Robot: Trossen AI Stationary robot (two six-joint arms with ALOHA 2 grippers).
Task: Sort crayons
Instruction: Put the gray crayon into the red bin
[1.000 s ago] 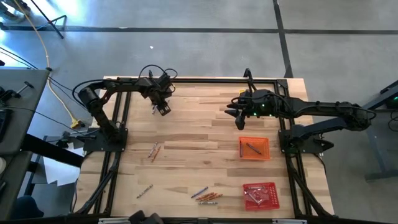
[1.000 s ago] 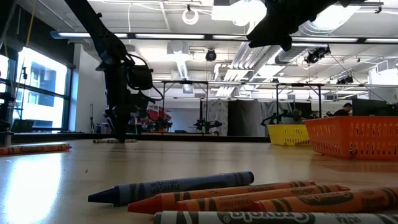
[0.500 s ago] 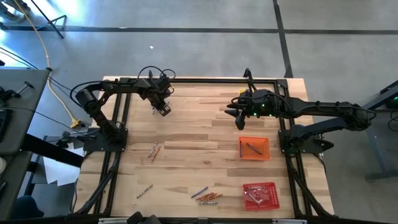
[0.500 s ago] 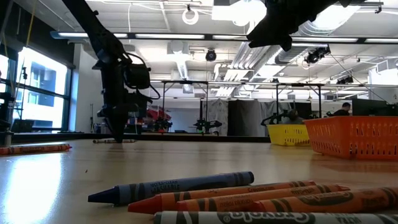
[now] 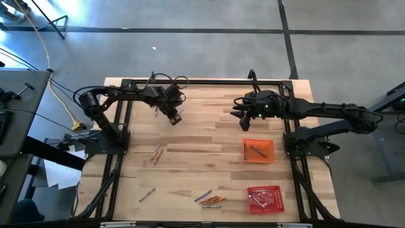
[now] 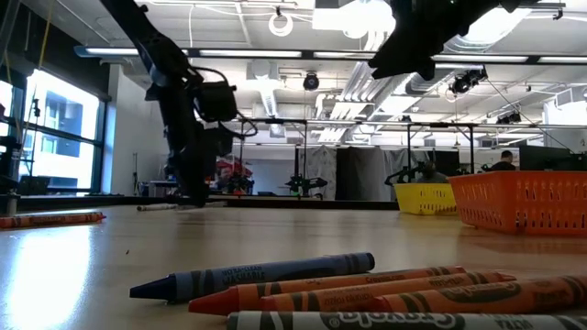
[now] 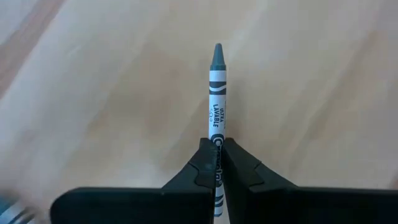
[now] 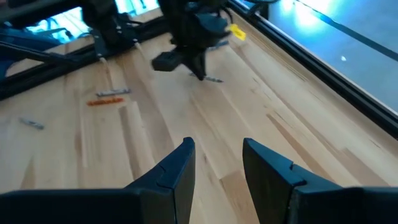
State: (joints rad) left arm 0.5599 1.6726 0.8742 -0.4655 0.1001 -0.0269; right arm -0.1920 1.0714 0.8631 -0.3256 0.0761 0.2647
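My left gripper (image 5: 175,118) stands at the far middle of the table, pointing steeply down, shut on a grey crayon (image 7: 217,93) with a white wrapper. The right wrist view shows this gripper (image 8: 198,70) with the crayon (image 8: 213,79) low over the wood. My right gripper (image 8: 216,163) hovers open and holds nothing, high above the far right of the table (image 5: 242,116). Loose crayons lie flat on the table: a pair (image 5: 156,153), a single one (image 5: 147,194) and a cluster (image 5: 210,200). My left gripper pinches the grey crayon between its two fingertips (image 7: 202,163) on the wrapper (image 7: 217,138), toward the blunt end. The fingers come from above, slanting down. The pointed end (image 7: 217,53) sticks out past them. Whether the crayon is clear of the wood, I cannot tell.
An orange mesh tray (image 5: 269,152) with two crayons sits at the right and a red mesh tray (image 5: 276,199) with crayons at the near right. The low view shows a yellow tray (image 6: 425,197) behind the orange one (image 6: 523,202). Bare wood lies across the table's middle.
My left gripper has moved toward the table's right edge and a little toward the near edge, rising slightly. The grey crayon has gone along with it. My right arm has kept still.
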